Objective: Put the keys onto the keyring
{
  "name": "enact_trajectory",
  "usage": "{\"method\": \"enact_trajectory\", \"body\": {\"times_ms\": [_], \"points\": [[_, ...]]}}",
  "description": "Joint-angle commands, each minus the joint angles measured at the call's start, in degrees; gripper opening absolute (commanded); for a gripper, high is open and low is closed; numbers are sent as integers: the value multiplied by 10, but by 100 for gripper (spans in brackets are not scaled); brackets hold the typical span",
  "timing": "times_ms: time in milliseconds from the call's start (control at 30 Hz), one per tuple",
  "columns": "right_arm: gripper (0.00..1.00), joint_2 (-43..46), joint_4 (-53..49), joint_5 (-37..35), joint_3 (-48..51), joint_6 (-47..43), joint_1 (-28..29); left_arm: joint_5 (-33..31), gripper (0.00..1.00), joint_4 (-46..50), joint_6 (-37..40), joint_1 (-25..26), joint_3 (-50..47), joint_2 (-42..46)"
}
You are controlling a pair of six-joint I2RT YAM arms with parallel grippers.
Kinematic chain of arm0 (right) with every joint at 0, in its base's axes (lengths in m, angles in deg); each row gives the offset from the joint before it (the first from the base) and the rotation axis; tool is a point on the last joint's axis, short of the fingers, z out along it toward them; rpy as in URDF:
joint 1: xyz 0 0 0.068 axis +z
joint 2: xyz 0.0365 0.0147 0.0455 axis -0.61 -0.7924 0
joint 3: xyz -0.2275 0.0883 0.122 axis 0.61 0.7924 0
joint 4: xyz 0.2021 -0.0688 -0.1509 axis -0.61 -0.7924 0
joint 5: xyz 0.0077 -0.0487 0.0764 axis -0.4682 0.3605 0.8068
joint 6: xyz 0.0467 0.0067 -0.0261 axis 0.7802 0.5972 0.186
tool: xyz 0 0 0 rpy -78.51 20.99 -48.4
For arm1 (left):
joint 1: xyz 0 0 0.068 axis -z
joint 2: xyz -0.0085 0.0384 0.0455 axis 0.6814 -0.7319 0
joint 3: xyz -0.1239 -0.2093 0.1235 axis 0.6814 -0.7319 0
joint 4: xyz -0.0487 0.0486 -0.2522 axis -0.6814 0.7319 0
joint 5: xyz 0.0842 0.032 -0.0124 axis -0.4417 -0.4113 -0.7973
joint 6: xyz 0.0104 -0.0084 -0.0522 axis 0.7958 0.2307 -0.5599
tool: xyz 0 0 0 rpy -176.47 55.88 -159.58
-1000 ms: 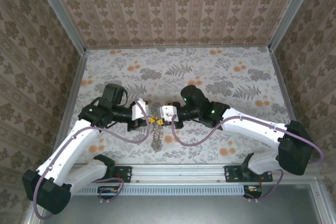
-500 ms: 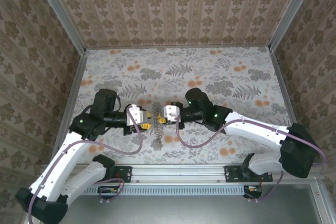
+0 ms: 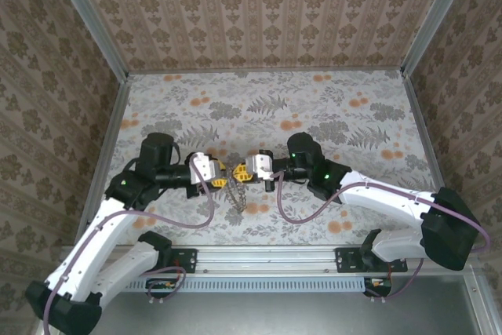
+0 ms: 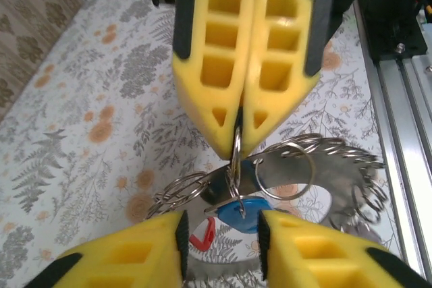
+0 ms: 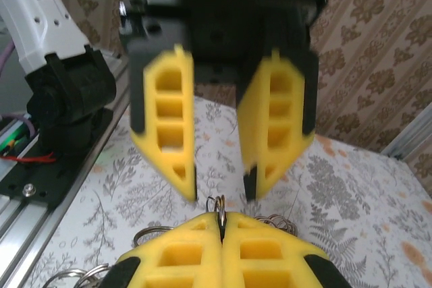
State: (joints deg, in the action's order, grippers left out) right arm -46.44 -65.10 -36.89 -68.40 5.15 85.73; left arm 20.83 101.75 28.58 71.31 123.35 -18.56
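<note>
Closing again and backing off a little, my left pincer (image 3: 223, 176) is no longer clamped as it was a second ago. Its yellow fingers (image 4: 135, 254) are now standing apart with a clear gap between them. My right pincer (image 3: 242, 173) is staying shut, tips pressed together, and is pinching a small ring (image 4: 235, 150) at its very end. The two pincers are facing each other tip to tip, close but apart, over the near middle of the table (image 3: 314, 107).

From that small ring the whole bunch is hanging down. The keyring (image 4: 317, 170) is showing as a wide grey band curving just below and to the right of the shut tips, with many thin wire rings crowding around it. The keys are dangling in the same cluster: a blue head (image 4: 243, 210) is sitting right between my left fingers, and a red head (image 4: 200, 239) is peeking out just beside it. I cannot tell whether the bunch is touching the table.
</note>
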Motion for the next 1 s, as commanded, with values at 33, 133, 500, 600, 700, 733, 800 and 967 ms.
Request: {"method": "enact_trajectory", "body": {"times_ms": [33, 133, 500, 600, 700, 733, 800, 967], "points": [[0, 1, 116, 11, 13, 64, -2, 51, 21, -13, -4, 0, 18, -18], [0, -4, 153, 5, 22, 88, -2, 54, 18, -17, -1, 0, 12, -11], [0, -53, 341, -1, 49, 228, -2, 35, 0, -61, -6, 2, -8, 14], [0, -98, 446, -26, 59, 298, -1, 46, 0, -61, -4, 5, -9, 11], [0, -129, 515, -45, 63, 341, 0, 48, 0, -63, -6, 10, -13, 12], [0, -135, 523, -46, 62, 346, 1, 47, 0, -64, -7, 11, -15, 13], [0, -140, 522, -47, 58, 347, 1, 44, 0, -61, -8, 13, -17, 16], [0, -144, 514, -46, 52, 345, 3, 14, 11, -51, -17, 13, -23, 36]]}}
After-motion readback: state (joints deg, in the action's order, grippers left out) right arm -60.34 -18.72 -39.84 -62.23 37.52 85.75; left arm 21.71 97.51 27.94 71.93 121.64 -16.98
